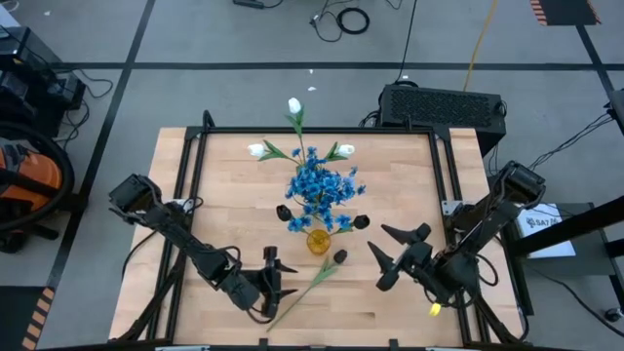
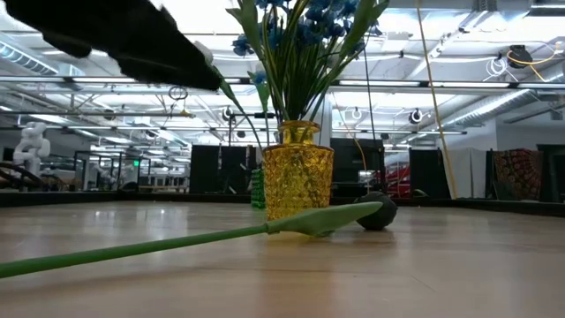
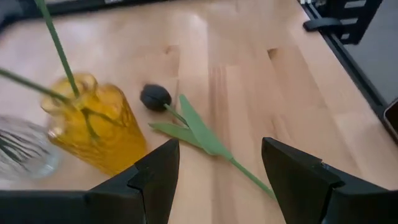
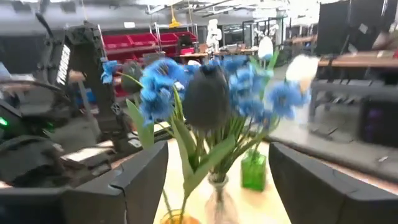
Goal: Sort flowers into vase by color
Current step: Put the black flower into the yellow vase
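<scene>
One loose flower (image 1: 310,281) lies flat on the wooden table, with a small dark bud (image 3: 155,97) near the yellow glass vase (image 1: 318,241) and a long green leafy stem (image 2: 132,250). My left gripper (image 1: 273,275) hovers open above the stem's middle, and its fingers (image 3: 158,171) stand on either side of the leaf without touching it. My right gripper (image 1: 382,246) is open to the right of the vases and faces the bouquet. The blue clusters (image 1: 322,185), white tulips (image 1: 293,105) and dark buds (image 4: 205,96) stand upright in the vases.
A clear vase (image 3: 18,149) and a small green vase (image 4: 254,171) stand close beside the yellow one at the table's middle. A black rail frames the table (image 1: 195,175). Bare wood lies along the near edge and on both sides of the vases.
</scene>
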